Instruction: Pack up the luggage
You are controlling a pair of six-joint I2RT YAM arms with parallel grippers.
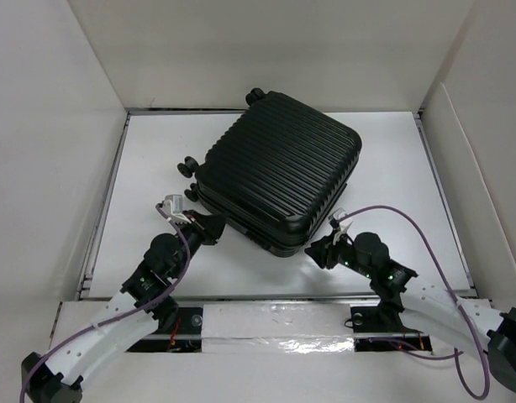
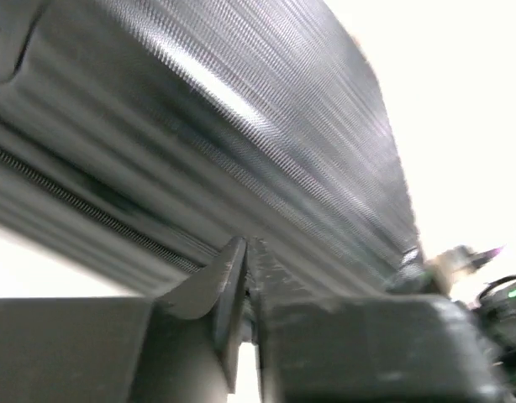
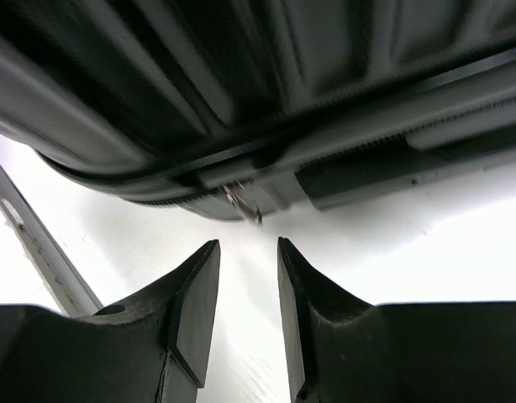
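Note:
The luggage (image 1: 279, 176) is a black ribbed hard-shell suitcase lying flat and closed on the white table, with its wheels (image 1: 188, 166) at the left. My left gripper (image 1: 214, 227) is at its near left corner. In the left wrist view the gripper (image 2: 246, 248) is shut, its tips against the shell (image 2: 241, 126) just above the zipper line (image 2: 73, 197). My right gripper (image 1: 318, 249) is at the near right corner. In the right wrist view it (image 3: 248, 252) is open by a narrow gap. A small metal zipper pull (image 3: 244, 204) hangs from the luggage (image 3: 241, 84) just ahead of its tips.
White walls (image 1: 56, 126) enclose the table on the left, back and right. A taped rail (image 1: 275, 319) runs along the near edge between the arm bases. Purple cables (image 1: 409, 222) loop beside each arm. Bare table (image 1: 149, 151) lies left of the luggage.

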